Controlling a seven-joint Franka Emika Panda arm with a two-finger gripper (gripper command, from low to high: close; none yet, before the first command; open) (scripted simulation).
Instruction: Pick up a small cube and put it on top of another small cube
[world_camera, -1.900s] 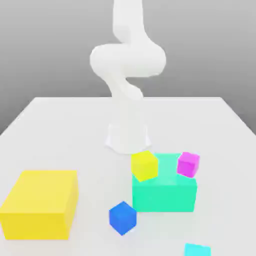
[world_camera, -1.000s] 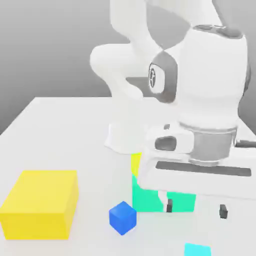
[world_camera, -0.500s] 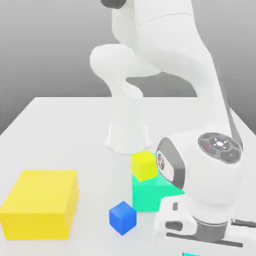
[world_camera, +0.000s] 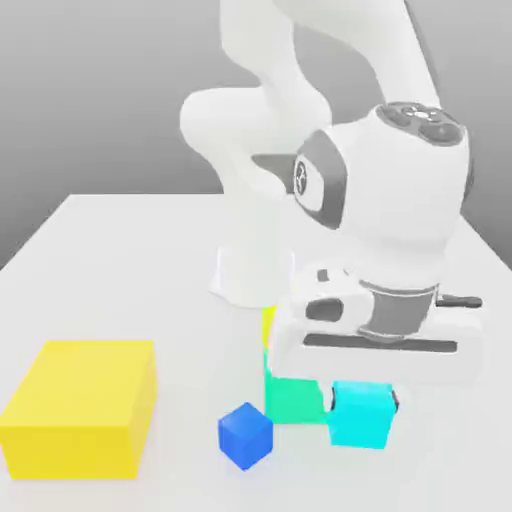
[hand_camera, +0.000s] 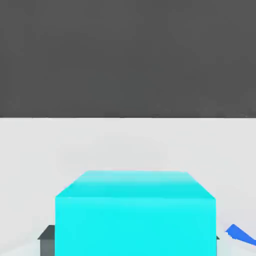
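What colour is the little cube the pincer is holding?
Bright cyan cube, clearest in the hand view.

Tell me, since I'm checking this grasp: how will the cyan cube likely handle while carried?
The cyan cube looks rigid with flat faces, so the gripper shut on it should probably hold it squarely. It seems small and likely light. Its plain smooth faces might slip a little, and the flat bottom shouldn't roll once set down.

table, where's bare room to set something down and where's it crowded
Free: the table on the exterior view's left, behind the big yellow block, and the strip between that block and the blue cube. Crowded: the exterior view's right front, where the hand holds the cyan cube beside the green block, with the yellow cube behind.
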